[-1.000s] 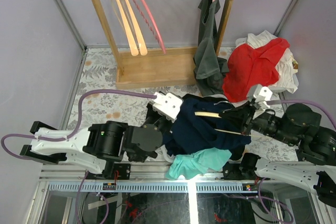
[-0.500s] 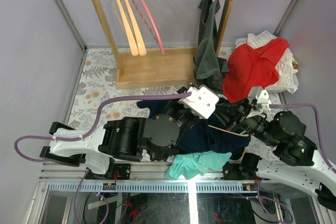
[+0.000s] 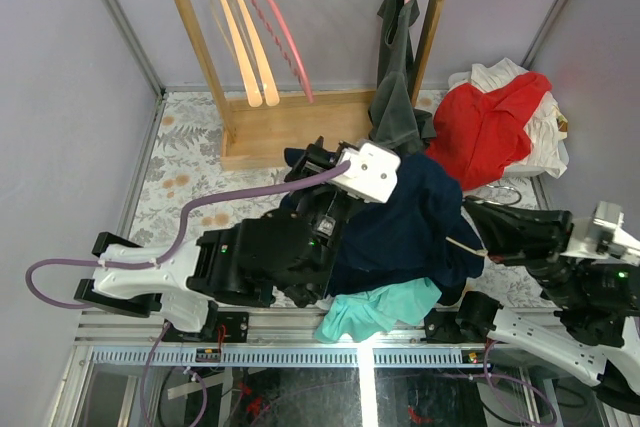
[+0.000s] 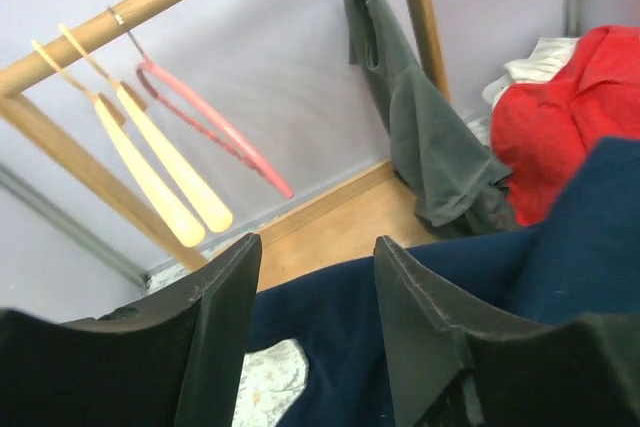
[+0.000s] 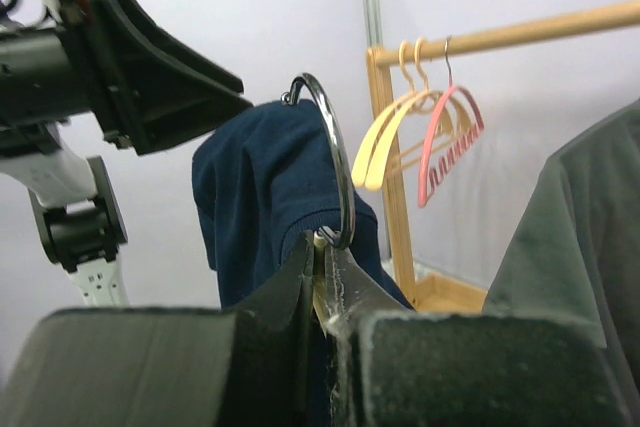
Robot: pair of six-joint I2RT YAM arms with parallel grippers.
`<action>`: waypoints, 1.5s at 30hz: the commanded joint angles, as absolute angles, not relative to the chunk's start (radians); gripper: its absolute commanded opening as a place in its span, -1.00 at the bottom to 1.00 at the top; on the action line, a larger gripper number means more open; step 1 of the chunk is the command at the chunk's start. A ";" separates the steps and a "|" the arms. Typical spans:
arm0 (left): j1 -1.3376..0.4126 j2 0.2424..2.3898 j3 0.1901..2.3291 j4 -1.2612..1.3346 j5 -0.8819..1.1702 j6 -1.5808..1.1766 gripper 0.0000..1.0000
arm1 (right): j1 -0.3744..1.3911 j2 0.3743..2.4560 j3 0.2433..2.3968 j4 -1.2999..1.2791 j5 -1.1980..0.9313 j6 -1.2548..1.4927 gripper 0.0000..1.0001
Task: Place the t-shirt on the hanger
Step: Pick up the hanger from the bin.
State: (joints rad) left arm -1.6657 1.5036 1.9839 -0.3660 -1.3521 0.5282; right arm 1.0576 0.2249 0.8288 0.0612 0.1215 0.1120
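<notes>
The navy t-shirt [image 3: 405, 227] lies bunched in the middle and drapes over the cream hanger. Only one cream tip [image 3: 466, 245] of the hanger and its metal hook [image 3: 503, 192] show from above. My right gripper [image 3: 480, 221] is shut on the hanger's neck just under the hook [image 5: 335, 152], with the t-shirt [image 5: 255, 197] hanging behind it. My left gripper [image 3: 318, 155] is open at the t-shirt's far left edge, near the rack base. In the left wrist view its fingers [image 4: 225, 307] stand apart with navy cloth [image 4: 330, 337] beyond them.
A wooden rack [image 3: 290, 132] at the back holds light-wood hangers [image 3: 245, 47] and a pink hanger [image 3: 285, 42]. A grey-green top [image 3: 395, 97] hangs at its right post. A red and white pile [image 3: 490, 132] lies back right. A teal garment [image 3: 375, 309] lies at the near edge.
My left arm has swung from the near left over the t-shirt toward the rack. My right arm has pulled back to the right with the hanger. The t-shirt now covers most of the hanger.
</notes>
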 commanded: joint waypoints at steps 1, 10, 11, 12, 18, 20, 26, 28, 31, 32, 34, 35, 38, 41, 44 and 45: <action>-2.435 1.486 1.916 0.155 -1.505 1.039 0.01 | 1.055 0.204 0.854 0.226 0.111 0.092 -1.00; -2.526 1.660 2.202 0.361 -1.550 1.477 0.31 | 1.056 0.190 0.865 0.166 0.046 0.103 -1.00; -2.539 1.658 2.215 0.354 -1.555 1.470 0.34 | 1.056 0.175 0.857 0.160 0.039 0.104 -1.00; -2.556 1.650 2.215 0.350 -1.563 1.462 0.35 | 1.055 0.161 0.853 0.151 0.034 0.104 -1.00; -2.581 1.602 2.131 0.332 -1.536 1.366 0.54 | 1.055 0.117 0.855 0.087 0.042 0.101 -1.00; -2.581 1.604 2.128 0.281 -1.536 1.327 0.63 | 1.055 0.134 0.880 0.049 0.020 0.100 -1.00; -2.582 1.547 2.114 -0.084 -1.503 0.939 0.85 | 1.056 0.198 0.956 -0.062 -0.076 0.123 -1.00; -2.574 1.524 2.161 -0.397 -1.403 0.574 0.87 | 1.055 0.210 0.962 -0.090 -0.097 0.132 -1.00; -2.473 1.513 2.182 -0.720 -1.229 0.264 1.00 | 1.055 0.209 0.961 -0.137 -0.092 0.142 -1.00; -2.436 1.505 2.162 -0.759 -1.175 0.223 1.00 | 1.055 0.208 0.956 -0.153 -0.085 0.143 -1.00; -2.368 1.475 2.118 -0.796 -1.054 0.164 1.00 | 1.055 0.204 0.945 -0.164 -0.071 0.144 -1.00; -2.346 1.451 2.089 -0.792 -0.998 0.151 1.00 | 1.055 0.206 0.941 -0.173 -0.067 0.143 -1.00; -2.297 1.339 1.962 -0.740 -0.862 0.130 1.00 | 1.056 0.231 0.934 -0.177 -0.058 0.128 -1.00; -2.269 1.226 1.840 -0.691 -0.746 0.107 1.00 | 1.059 0.277 0.917 -0.150 -0.030 0.093 -1.00; -2.212 1.163 1.753 -0.664 -0.718 0.103 1.00 | 1.080 0.335 0.894 -0.108 0.006 0.041 -1.00; -2.167 1.159 1.737 -0.666 -0.681 0.099 1.00 | 1.084 0.352 0.890 -0.090 0.016 0.027 -1.00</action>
